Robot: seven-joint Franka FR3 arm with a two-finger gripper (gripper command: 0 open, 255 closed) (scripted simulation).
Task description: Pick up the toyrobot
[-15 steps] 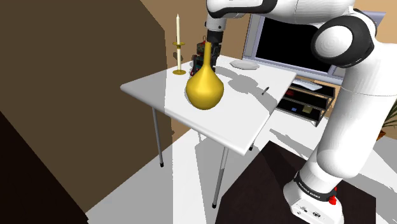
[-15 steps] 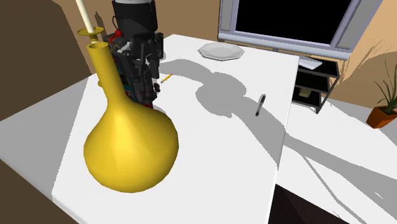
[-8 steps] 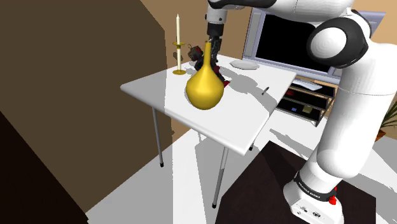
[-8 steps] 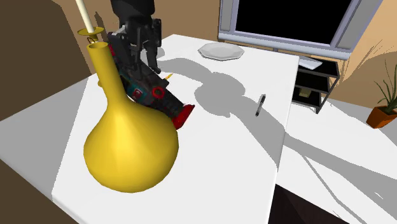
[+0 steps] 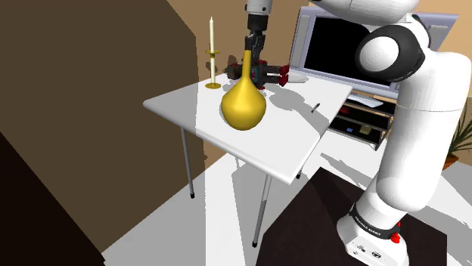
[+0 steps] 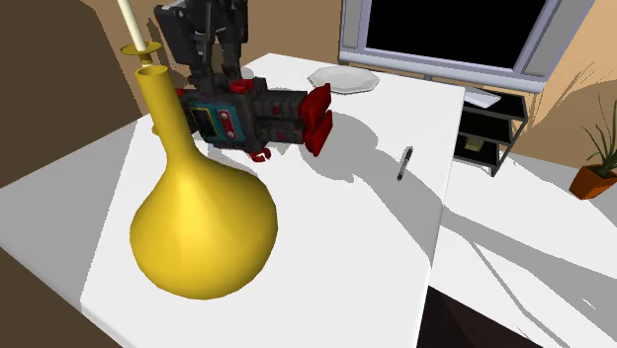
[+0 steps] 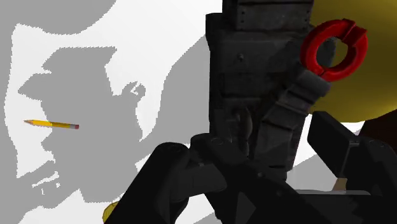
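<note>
My hand (image 6: 216, 77) is clamped on the toyrobot (image 6: 259, 114), which I grip from above by its dark body. It hangs just clear of the white desk (image 6: 376, 247), in the upper left of the second exterior view, and throws a shadow on the top below it. Its long axis lies about level. Its red feet (image 6: 316, 104) point to that view's right and its other end sits against the neck of the yellow vase (image 6: 203, 232). In the shoulder view the toyrobot (image 5: 266, 73) shows behind the vase (image 5: 243, 106), feet to the right. In the wrist view one red ring claw (image 7: 334, 48) stands out from the body, and a yellow pencil (image 7: 52, 124) lies on the desk beyond.

A white candle in a yellow holder (image 5: 212, 53) stands at the desk's far corner. A grey plate (image 6: 342, 79) and a dark pen (image 6: 404, 163) lie further right. Behind the desk is a big black screen in a pale frame (image 5: 344, 49) over a low shelf (image 5: 363, 125) with small items. I cannot tell what the vase holds. A potted plant (image 6: 598, 168) stands at the right edge.
</note>
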